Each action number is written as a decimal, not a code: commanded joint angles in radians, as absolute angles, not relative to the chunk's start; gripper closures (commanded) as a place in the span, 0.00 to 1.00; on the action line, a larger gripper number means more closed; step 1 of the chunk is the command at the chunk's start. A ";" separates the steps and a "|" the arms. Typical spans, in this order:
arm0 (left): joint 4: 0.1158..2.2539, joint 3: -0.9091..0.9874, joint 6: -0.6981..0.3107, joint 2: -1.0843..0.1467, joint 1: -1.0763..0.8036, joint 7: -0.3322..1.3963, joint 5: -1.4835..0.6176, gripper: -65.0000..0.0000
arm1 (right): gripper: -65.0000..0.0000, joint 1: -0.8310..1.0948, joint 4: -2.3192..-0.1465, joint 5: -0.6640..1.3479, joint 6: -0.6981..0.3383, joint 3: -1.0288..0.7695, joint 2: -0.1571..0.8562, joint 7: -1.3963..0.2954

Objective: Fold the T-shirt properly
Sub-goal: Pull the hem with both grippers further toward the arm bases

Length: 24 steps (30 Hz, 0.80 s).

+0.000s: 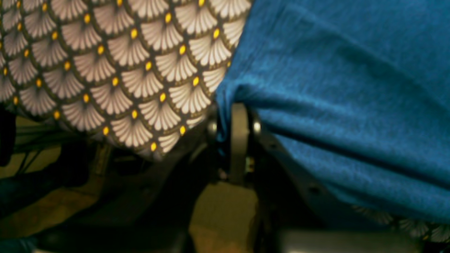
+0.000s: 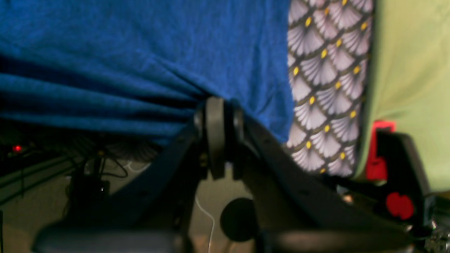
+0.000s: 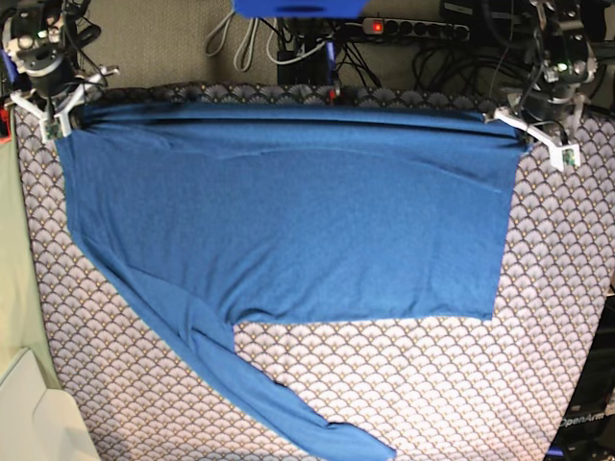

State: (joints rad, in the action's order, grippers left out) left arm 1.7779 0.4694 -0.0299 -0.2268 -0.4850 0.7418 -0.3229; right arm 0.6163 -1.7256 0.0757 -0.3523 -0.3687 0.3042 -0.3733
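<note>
I have both arms reaching to the far edge of the table (image 3: 567, 288), one at each far corner. My left hand (image 3: 527, 135) is clamped on a corner of the T-shirt (image 3: 288, 221); through its wrist camera I see the hand (image 1: 235, 117) with its jaws pressed together and the blue cloth (image 1: 351, 88) bunched into them, folds fanning away from the pinch. My right hand (image 3: 60, 120) grips the opposite far corner the same way; in its own camera the hand (image 2: 218, 116) is shut on gathered cloth (image 2: 140, 52), with pleats running sideways from the grip.

Between my two hands the shirt's far edge is pulled into a nearly straight, taut line with a few long creases just below it. The shirt is plain blue, no print, and lies mostly flat on the patterned table cover (image 3: 432, 384), its body spreading from the hands toward the near side.

Its long axis runs from one hand to the other, across the table. The edge below my left hand is straight. Below my right hand the cloth slants inward, and one long sleeve trails from there diagonally to the near edge, its end wrinkled.
</note>
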 commanded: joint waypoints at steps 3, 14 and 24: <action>1.778 0.478 -0.015 -0.237 -0.489 0.716 -0.306 0.99 | 1.00 0.621 -1.721 0.064 -0.340 -0.348 0.320 -0.364; 1.774 0.426 -0.015 -0.236 -0.489 0.716 -0.303 0.99 | 0.99 0.624 -1.721 0.064 -0.340 -0.326 0.320 -0.364; 1.773 0.410 -0.013 -0.242 -0.484 0.791 -0.300 0.66 | 0.99 0.621 -1.722 0.064 -0.340 -0.331 0.323 -0.458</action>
State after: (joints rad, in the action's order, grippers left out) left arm 1.7596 0.4030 -0.0185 -0.2298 -0.4847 0.8066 -0.3023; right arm 0.6155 -1.7084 0.0677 -0.3519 -0.3222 0.3073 -0.4534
